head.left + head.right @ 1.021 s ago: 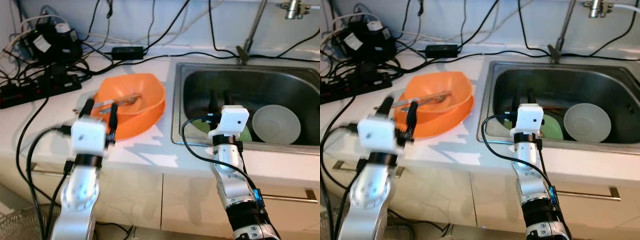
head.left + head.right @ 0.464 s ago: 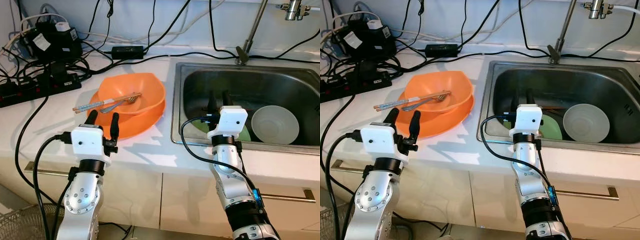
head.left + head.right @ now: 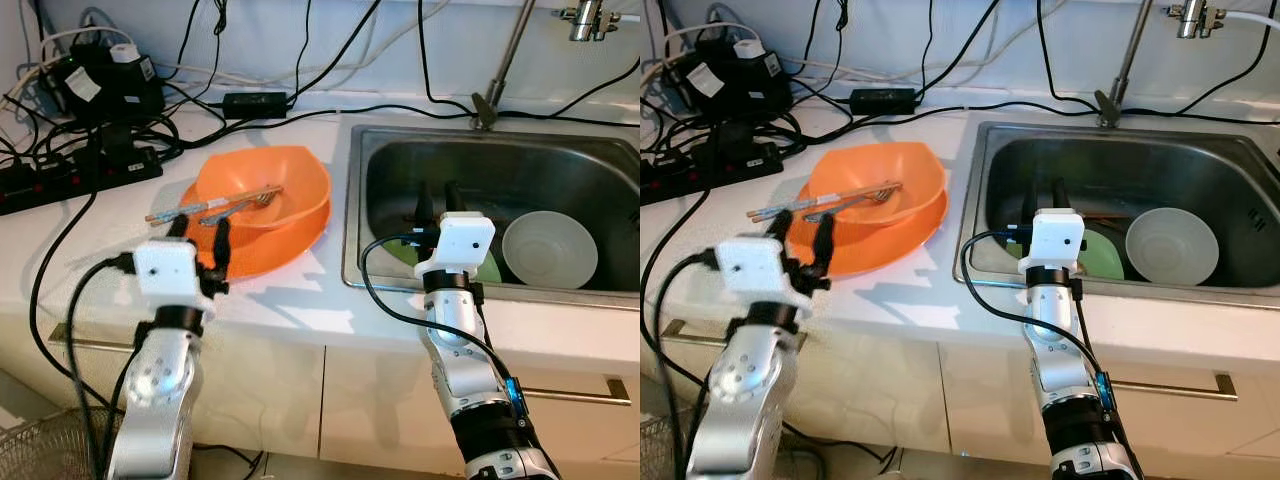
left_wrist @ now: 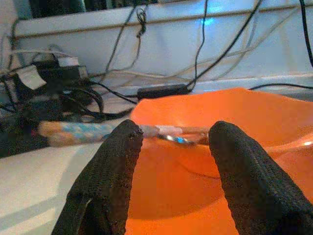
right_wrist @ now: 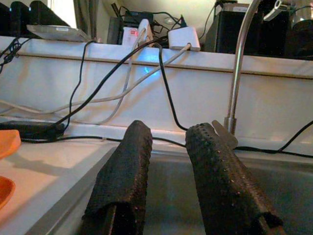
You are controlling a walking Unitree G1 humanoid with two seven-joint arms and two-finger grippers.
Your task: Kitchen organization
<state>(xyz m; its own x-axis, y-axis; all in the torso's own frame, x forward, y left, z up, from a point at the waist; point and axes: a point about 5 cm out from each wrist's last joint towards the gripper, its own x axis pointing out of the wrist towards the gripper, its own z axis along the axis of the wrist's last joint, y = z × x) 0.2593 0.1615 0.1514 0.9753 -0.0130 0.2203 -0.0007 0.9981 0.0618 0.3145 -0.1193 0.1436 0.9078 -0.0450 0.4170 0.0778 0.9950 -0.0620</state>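
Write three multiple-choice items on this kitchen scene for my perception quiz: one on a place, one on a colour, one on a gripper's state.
1. Where is the round white bowl?
A. in the steel sink
B. on the white counter
C. on the floor

2. What colour is the wide plastic bowl holding the chopsticks and fork?
A. green
B. orange
C. blue

3. How is the left gripper?
A. shut on the fork
B. shut on a cable
C. open, empty

Answers: 1 A, it lies in the basin. 2 B, plainly orange. 3 C, its fingers stand apart before the rim.
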